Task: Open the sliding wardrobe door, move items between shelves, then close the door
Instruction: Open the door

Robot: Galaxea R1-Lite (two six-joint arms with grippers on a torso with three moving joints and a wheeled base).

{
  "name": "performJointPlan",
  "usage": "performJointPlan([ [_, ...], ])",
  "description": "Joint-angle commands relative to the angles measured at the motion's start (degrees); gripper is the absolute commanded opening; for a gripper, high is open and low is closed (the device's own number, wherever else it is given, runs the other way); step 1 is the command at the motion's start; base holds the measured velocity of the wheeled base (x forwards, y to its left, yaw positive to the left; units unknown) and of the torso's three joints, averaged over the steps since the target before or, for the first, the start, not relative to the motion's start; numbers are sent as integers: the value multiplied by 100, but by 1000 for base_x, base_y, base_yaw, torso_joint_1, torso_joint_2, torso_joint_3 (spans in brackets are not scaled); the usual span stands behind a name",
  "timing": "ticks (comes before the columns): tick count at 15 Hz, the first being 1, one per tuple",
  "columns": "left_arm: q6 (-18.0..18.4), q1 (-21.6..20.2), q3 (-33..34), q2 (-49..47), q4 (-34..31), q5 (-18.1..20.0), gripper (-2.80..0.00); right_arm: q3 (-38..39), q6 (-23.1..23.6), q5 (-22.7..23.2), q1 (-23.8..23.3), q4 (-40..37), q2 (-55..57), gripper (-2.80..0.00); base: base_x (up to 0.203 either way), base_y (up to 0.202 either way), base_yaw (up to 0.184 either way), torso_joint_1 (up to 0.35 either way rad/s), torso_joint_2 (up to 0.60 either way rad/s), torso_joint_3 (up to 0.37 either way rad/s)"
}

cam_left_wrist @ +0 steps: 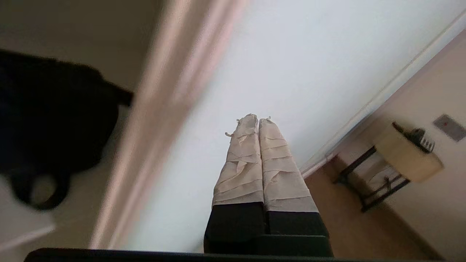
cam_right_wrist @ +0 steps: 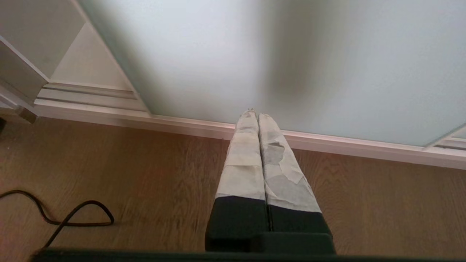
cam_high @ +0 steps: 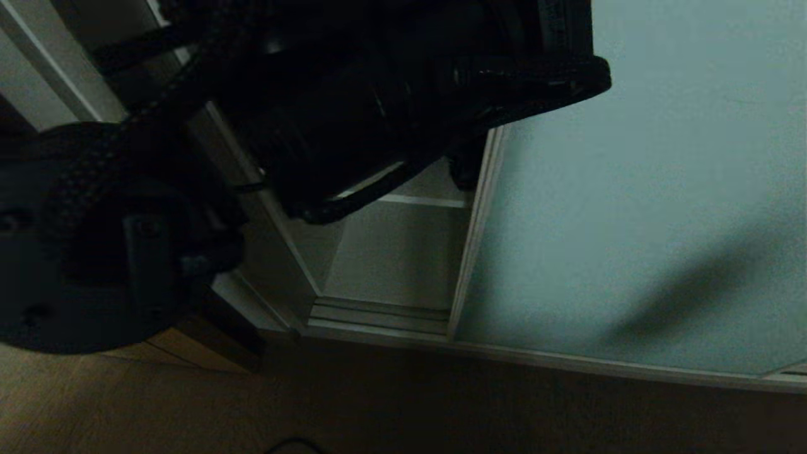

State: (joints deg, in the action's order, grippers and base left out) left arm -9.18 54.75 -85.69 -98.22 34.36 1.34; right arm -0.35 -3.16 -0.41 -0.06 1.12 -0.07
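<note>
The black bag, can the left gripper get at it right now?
Probably yes. The sliding wardrobe door stands aside, so the black bag lies exposed on its shelf. The left gripper is shut, empty and beside the opening.

1. The head view is very dim. The left arm [cam_high: 353,120] is a near-black mass with almost no detail, and the floor [cam_high: 441,410] is dark brown.
2. In that view the sliding door [cam_high: 643,208] is the brightest surface, with a soft slanting shadow low on its right part.
3. The left wrist view is bright and washed out. The door frame [cam_left_wrist: 160,120] is smeared by motion blur, and the black bag [cam_left_wrist: 51,120] is soft-edged.
4. The right wrist view is evenly lit and mostly sharp, the wood grain clear. A broad blurred shadow falls down the door [cam_right_wrist: 298,54]; the cable [cam_right_wrist: 69,218] is crisp.
</note>
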Motion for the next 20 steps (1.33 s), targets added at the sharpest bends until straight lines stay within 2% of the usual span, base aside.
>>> performJointPlan([
  [1, -22, 39, -289, -334, 29, 0, -280, 0, -1, -2, -3, 2, -1, -280, 0, 0, 0, 0, 0, 0],
  [5, -315, 265, -842, -646, -21, 15, -280, 0, -1, -2, -3, 2, -1, -280, 0, 0, 0, 0, 0, 0],
  [11, -348, 598, -1301, -1189, 37, -5, -280, 0, -1, -2, 5, 2, -1, -280, 0, 0, 0, 0, 0, 0],
  [13, -361, 600, -1200, -865, 33, -55, -280, 0, -1, -2, -3, 2, -1, -280, 0, 0, 0, 0, 0, 0],
  [18, -430, 569, -118, 481, -29, -171, -280, 0, -1, -2, -2, 2, -1, -280, 0, 0, 0, 0, 0, 0],
  [20, -408, 326, -83, 384, -48, -215, -280, 0, -1, -2, -3, 2, -1, -280, 0, 0, 0, 0, 0, 0],
])
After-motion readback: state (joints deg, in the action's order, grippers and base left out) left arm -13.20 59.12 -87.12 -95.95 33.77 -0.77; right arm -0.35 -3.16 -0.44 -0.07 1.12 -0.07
